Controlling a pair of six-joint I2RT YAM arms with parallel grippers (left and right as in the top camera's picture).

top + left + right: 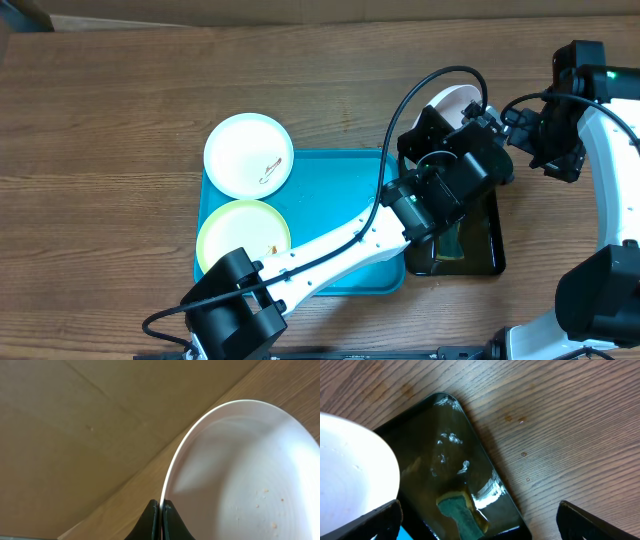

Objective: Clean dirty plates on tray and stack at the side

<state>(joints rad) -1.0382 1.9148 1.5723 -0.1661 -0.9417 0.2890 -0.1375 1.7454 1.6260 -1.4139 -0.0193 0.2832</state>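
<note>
1. Pinching the thin rim of a white plate (240, 470) with the left gripper (161, 512), jaws pressed together on the edge; holding it up near the far end of the black tray (430, 440), off the blue tray (350, 170).
2. Hanging the right gripper (479, 519) spread wide over the black tray, gripping nothing, with the sponge (462, 510) lying just below.
3. Sitting on the blue tray: a second white plate (248, 155) overhanging the far-left corner, and a yellow plate (243, 235) just in front of it.
4. Risking a slip: gripping only a narrow strip of rim, with the plate's weight hanging to one side, so sponge pressure could lever it loose.
5. Risking a knock: crowding both arms over the same small tray, so reaching down for the sponge could be clipping the held plate.
6. Risking a mess: carrying loose crumbs (265, 492) that could be dropping onto the desk (120, 100) rather than into the black tray.
7. Working on a brown wood-grain desk, lightly speckled beside the black tray, with a plain tan panel (75, 420) standing beyond its edge.
</note>
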